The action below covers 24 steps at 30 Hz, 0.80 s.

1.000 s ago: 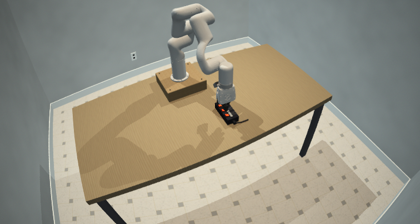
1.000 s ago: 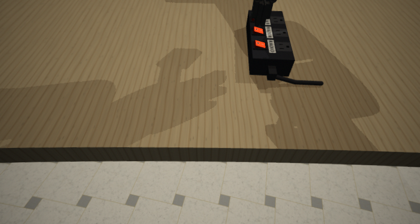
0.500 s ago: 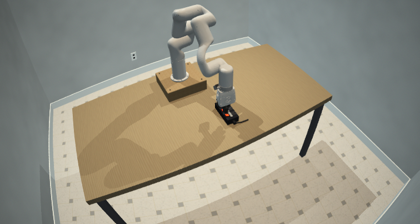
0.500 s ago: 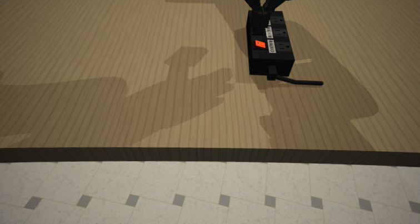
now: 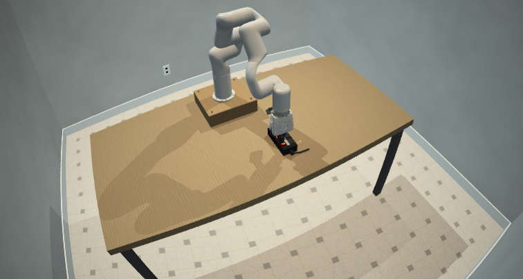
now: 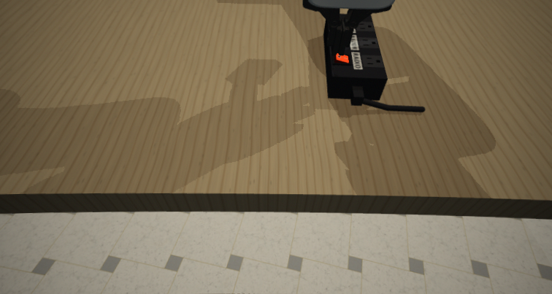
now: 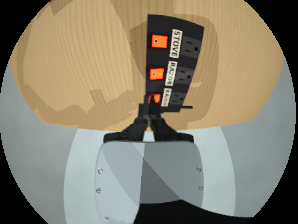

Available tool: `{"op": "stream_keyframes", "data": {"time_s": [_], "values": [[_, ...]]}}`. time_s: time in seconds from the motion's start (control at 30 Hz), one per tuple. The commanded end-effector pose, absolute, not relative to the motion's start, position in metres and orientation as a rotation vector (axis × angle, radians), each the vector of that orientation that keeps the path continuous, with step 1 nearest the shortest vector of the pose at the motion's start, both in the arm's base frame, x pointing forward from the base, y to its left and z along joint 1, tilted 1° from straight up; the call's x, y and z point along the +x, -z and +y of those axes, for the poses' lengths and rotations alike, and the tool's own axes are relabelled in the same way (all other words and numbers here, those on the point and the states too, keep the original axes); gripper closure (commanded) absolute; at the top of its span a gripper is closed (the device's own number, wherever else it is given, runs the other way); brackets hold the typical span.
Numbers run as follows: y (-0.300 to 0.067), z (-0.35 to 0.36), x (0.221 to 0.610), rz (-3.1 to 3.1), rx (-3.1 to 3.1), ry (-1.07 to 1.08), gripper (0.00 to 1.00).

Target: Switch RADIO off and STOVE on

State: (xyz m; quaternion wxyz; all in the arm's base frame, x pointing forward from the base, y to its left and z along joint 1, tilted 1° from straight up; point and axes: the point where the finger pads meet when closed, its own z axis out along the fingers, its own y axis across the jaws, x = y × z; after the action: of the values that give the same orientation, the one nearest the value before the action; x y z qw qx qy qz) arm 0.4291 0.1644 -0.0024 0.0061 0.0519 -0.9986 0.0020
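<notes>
Directly beneath the pinched-shut, empty end effector (image 6: 342, 37) the power strip (image 6: 357, 74) runs lengthwise away, RADIO switch (image 6: 342, 58) nearest its tips.

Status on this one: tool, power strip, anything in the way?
Tool shut, empty, tips down at the RADIO switch. Power strip flat on table, right way up. Nothing in the way; cord trails off its near end.

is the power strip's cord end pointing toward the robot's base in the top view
No: the power strip has its cord leaving the end farthest from the wooden base block.
</notes>
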Motion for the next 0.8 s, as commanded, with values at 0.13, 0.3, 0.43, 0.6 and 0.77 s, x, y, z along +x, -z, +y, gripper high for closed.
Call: {"op": "stream_keyframes", "data": {"time_s": [0.13, 0.3, 0.43, 0.6, 0.77], "values": [[0.0057, 0.1649, 0.4305, -3.129, 0.162, -0.005, 1.0], [0.0063, 0.1649, 0.4305, -3.129, 0.162, -0.005, 1.0], [0.0063, 0.1649, 0.4305, -3.129, 0.162, -0.005, 1.0], [0.0063, 0.1649, 0.4305, -3.129, 0.162, -0.005, 1.0], [0.0063, 0.1649, 0.4305, -3.129, 0.162, -0.005, 1.0]]}}
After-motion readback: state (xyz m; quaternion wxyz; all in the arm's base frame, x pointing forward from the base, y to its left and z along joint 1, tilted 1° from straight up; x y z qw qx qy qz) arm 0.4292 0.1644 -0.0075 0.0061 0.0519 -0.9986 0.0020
